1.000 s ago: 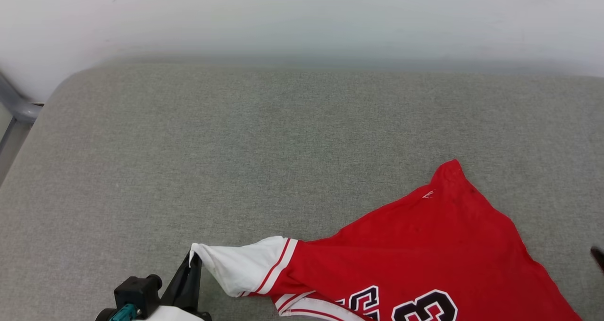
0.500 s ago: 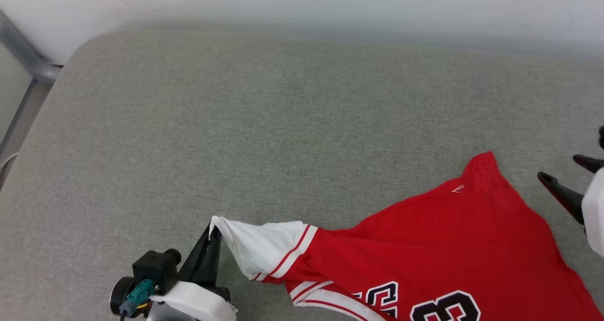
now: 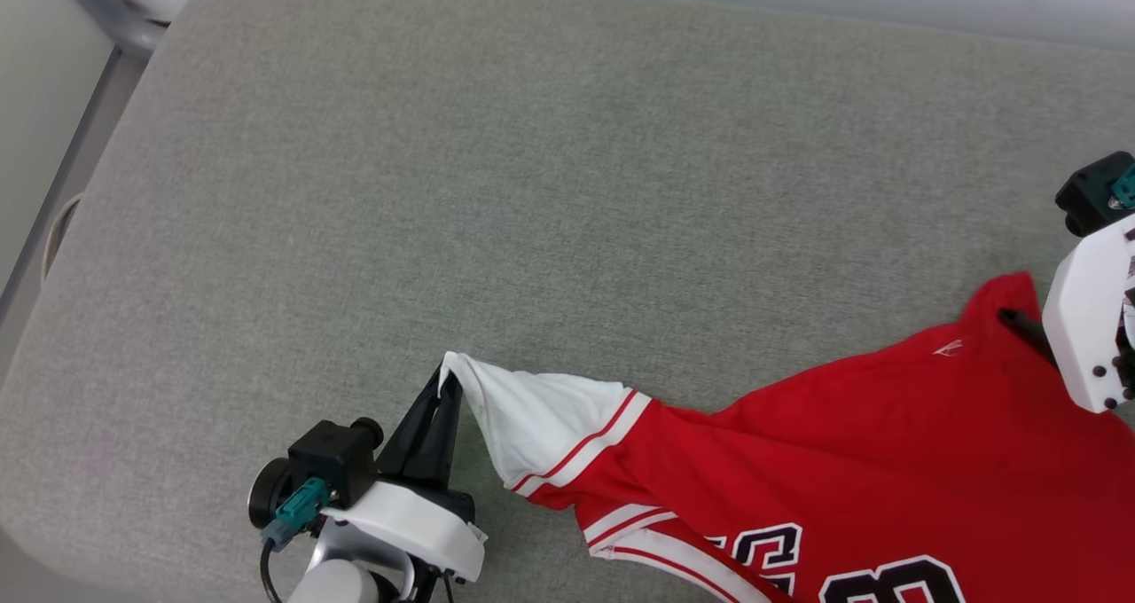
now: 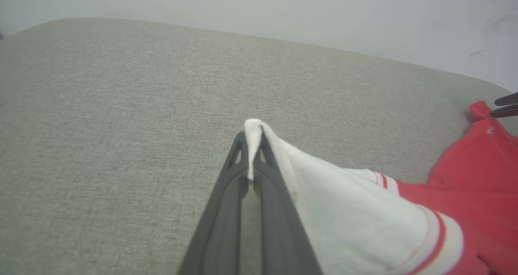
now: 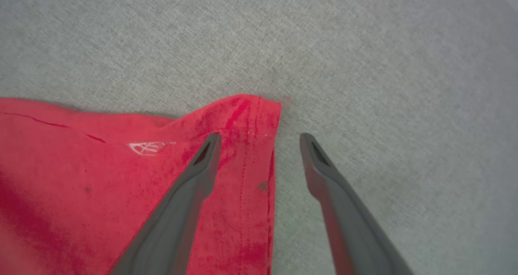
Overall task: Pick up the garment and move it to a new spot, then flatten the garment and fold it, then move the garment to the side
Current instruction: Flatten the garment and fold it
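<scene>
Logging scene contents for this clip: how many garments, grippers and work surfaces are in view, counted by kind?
Basketball shirt: 1
Grippers: 2 (left gripper, right gripper)
Grey padded surface: 1
Total: 4

It looked like a bare test room or lab rather than a home, though I couldn't be sure. A broad grey fabric pad [image 3: 567, 186] with rounded corners sat against a plain white wall [image 4: 283, 8]. A grey metal rail [image 3: 111, 13] stood at its far left corner, and a loose cable [image 3: 50, 231] lay beside it.
</scene>
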Available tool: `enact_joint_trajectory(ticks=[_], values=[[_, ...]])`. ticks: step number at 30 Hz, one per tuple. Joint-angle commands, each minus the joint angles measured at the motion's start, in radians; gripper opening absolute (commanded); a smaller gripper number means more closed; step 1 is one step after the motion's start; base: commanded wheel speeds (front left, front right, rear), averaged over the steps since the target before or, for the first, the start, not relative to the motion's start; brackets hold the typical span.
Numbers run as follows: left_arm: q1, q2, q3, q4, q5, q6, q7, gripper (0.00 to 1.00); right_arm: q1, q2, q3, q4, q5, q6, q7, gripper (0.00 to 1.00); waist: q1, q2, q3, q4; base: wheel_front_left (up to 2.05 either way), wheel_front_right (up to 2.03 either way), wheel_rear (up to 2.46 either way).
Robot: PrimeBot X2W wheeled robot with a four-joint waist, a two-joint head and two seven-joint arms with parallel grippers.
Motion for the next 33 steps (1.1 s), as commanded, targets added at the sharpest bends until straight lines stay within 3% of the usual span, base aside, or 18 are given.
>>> enact_joint_trajectory(ticks=[1,10,11,12,13,21,28,33], values=[[-0.015,-0.006,-0.001,0.001,0.008,-0.005,-0.003,0.0,-0.015,0.012,0.008,0.024,0.005,-0.001,-0.013,1.0,-0.0001,0.0,0.022,0.021,0.0,0.0,0.0],[-0.033,-0.017,-0.002,0.017,0.012,-0.011,-0.008,0.0,0.053,0.062,0.178,0.181,0.067,0.003,-0.068,1.0,-0.0001,0.0,0.048,0.037,0.0,0.0,0.0],[-0.034,-0.018,-0.001,0.019,0.012,-0.012,-0.008,0.0,0.053,0.062,0.193,0.19,0.071,0.005,-0.079,0.5,-0.0001,0.0,0.046,0.036,0.0,0.0,0.0],[-0.033,-0.018,0.001,0.022,0.012,-0.012,-0.008,0.0,0.047,0.061,0.2,0.199,0.074,0.005,-0.1,0.4,-0.0001,0.0,0.044,0.034,0.0,0.0,0.0],[-0.032,-0.017,0.003,0.025,0.012,-0.013,-0.008,0.0,0.039,0.06,0.205,0.207,0.077,0.004,-0.116,0.0,-0.0001,0.0,0.04,0.031,0.0,0.0,0.0],[-0.003,0.0,0.027,0.038,0.016,-0.012,-0.009,0.0,-0.04,0.055,0.186,0.206,0.089,-0.001,-0.353,0.0,-0.0001,0.0,-0.041,-0.012,0.0,0.0,0.0],[0.024,0.039,0.052,-0.001,0.033,-0.005,-0.009,0.0,-0.003,0.067,0.128,0.174,0.081,-0.001,-0.554,0.0,-0.0001,0.0,-0.129,-0.068,0.0,0.0,0.0],[0.011,0.067,0.061,-0.054,0.043,0.001,-0.002,0.0,0.032,0.073,0.069,0.143,0.07,-0.001,-0.636,0.0,-0.0001,0.0,-0.166,-0.097,0.0,0.0,0.0]])
